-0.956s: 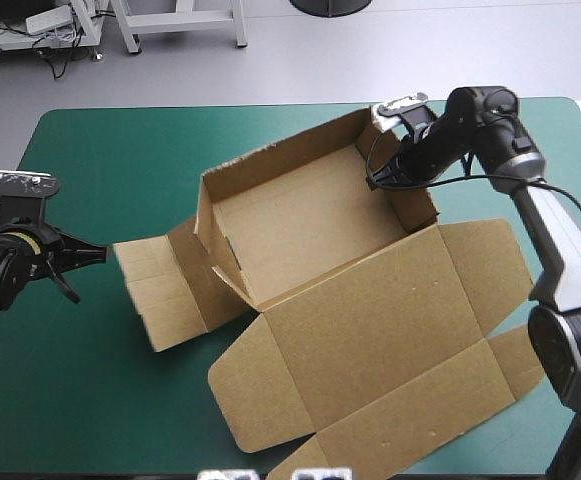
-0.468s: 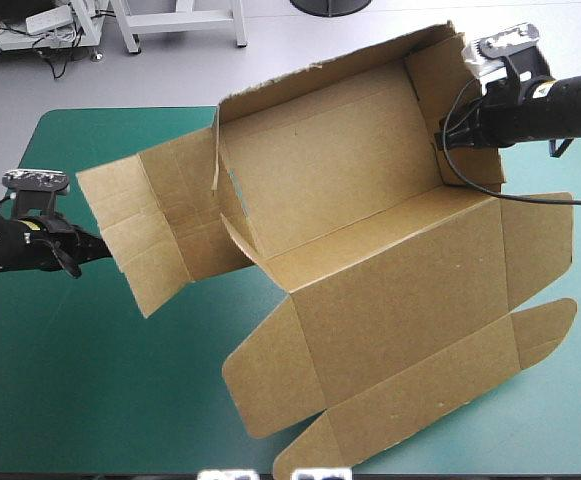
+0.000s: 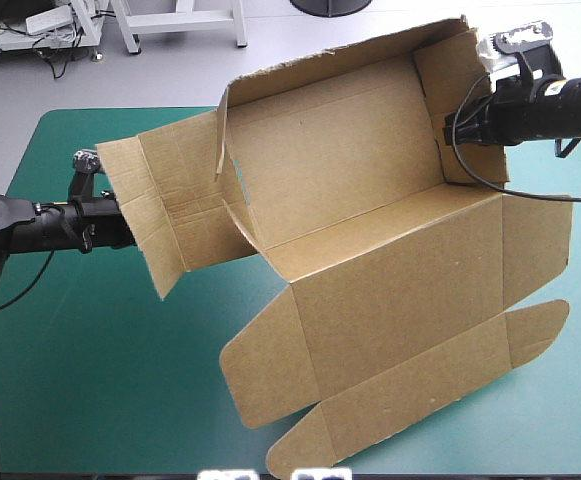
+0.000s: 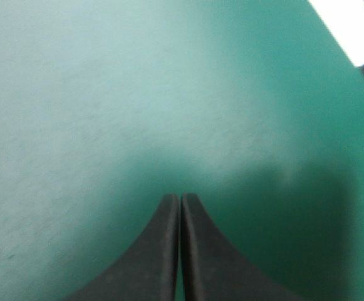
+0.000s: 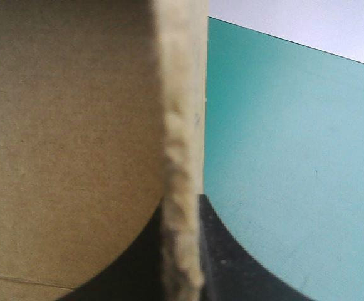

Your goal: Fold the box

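Teal-green cover (image 3: 80,390) is lying over the table. Near the table's left edge the left gripper (image 4: 180,202) is reaching in level toward the middle, its black fingers pressing together into one point with nothing between them. Its tip is sitting right at the loose end flap (image 3: 155,215) of the brown box (image 3: 370,290); whether it is touching the board is hard to tell from above. The box is hanging raised and tilted over the table's middle, its open tray facing up and toward the near edge. Its back and end walls are standing, and the lid (image 3: 410,330) is stretching out flat toward the near edge, where its rounded tuck flaps seem to be resting on the cover. Toward the far right corner, the right gripper (image 5: 182,210) is pinching the tray's right end wall (image 3: 442,90), one finger on each face of the board, all but closed on it.
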Robot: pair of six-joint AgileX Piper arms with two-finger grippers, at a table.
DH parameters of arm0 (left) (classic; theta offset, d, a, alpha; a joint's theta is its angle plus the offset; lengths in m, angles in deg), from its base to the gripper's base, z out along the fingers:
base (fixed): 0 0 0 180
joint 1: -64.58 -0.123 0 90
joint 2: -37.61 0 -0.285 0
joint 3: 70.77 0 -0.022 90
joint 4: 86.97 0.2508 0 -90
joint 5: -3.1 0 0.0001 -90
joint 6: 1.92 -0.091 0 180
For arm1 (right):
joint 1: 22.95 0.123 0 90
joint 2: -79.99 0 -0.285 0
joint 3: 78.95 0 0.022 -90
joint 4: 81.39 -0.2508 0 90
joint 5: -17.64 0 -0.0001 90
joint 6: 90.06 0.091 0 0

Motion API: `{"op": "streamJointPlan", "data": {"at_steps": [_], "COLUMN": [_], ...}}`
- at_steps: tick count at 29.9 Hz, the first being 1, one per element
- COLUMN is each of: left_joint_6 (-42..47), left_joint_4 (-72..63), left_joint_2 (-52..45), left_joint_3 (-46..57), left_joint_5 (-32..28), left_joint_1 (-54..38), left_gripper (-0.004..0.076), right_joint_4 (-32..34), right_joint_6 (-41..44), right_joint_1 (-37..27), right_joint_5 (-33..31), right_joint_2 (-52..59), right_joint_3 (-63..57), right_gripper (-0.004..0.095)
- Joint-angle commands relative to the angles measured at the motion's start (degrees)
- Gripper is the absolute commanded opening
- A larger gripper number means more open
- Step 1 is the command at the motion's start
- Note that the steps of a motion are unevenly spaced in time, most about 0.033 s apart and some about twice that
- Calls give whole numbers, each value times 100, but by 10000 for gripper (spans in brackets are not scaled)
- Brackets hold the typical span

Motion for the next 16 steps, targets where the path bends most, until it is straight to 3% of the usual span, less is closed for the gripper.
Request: {"op": "streamJointPlan", "data": {"at_steps": [1,16], "left_joint_6": [-570,-610], "left_joint_4": [-1399,-2657], "left_joint_2": [-118,-141], "left_joint_3": [-179,-190], "left_joint_5": [654,821], "left_joint_1": [-11,9], "left_gripper": [-1,-1], "right_joint_4": [-348,-264], "right_joint_6": [22,158], "right_joint_1": [-47,-47], "right_joint_5": [-59,40], "right_joint_2": [180,-191], "right_joint_3": [134,134], "right_gripper": [-20,-20]}}
